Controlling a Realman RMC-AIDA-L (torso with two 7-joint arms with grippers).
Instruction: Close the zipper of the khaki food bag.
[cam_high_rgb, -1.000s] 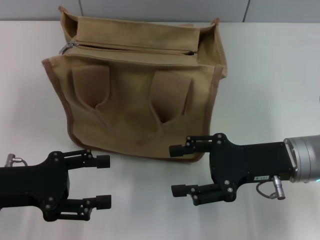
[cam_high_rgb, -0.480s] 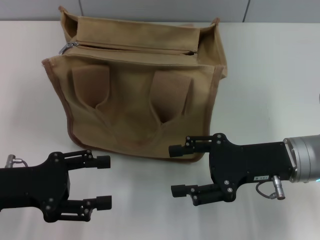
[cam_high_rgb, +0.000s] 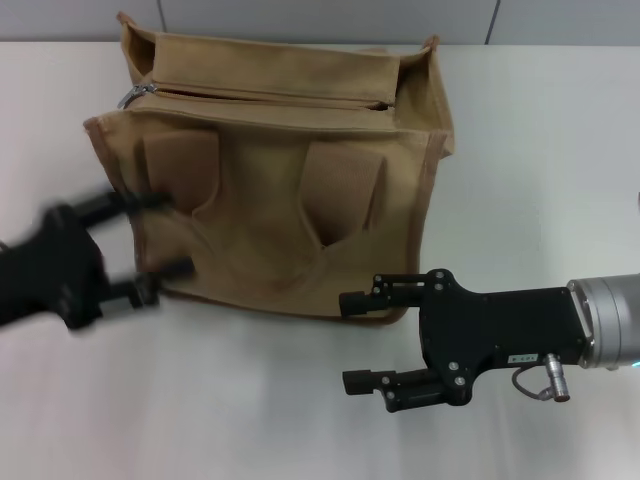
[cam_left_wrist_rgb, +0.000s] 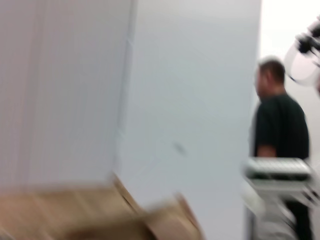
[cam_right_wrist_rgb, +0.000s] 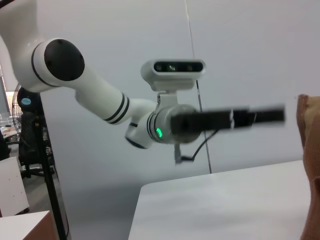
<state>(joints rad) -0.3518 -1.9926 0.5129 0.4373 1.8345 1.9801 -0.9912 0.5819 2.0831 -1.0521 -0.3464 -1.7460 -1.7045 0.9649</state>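
Khaki food bag (cam_high_rgb: 280, 190) stands upright on the white worktop (cam_high_rgb: 540, 180), toward the far edge and left of the middle, with its broad front panel and two sewn handle straps facing the robot. Its long axis runs left to right, parallel to the far edge. The zipper (cam_high_rgb: 265, 97) follows that same axis across the top panel, and its small silver pull tab (cam_high_rgb: 133, 94) sits at the left end of the line, by the bag's far-left top corner. From the head view I cannot tell how much of the zipper line is shut.

Left gripper (cam_high_rgb: 140, 245) is at the bag's left side, near the worktop's left edge, streaked with motion blur. Its jaws stand wide apart: the upper finger lies across the bag's left front edge near the left strap, the lower one near the bag's bottom left corner. They hold nothing, and the blur hides whether either finger touches the canvas.

Right gripper (cam_high_rgb: 360, 340) is just in front of the bag's bottom right corner, toward the near edge, pointing left. Its jaws are wide open and empty, with the upper finger just beside the brown piping.
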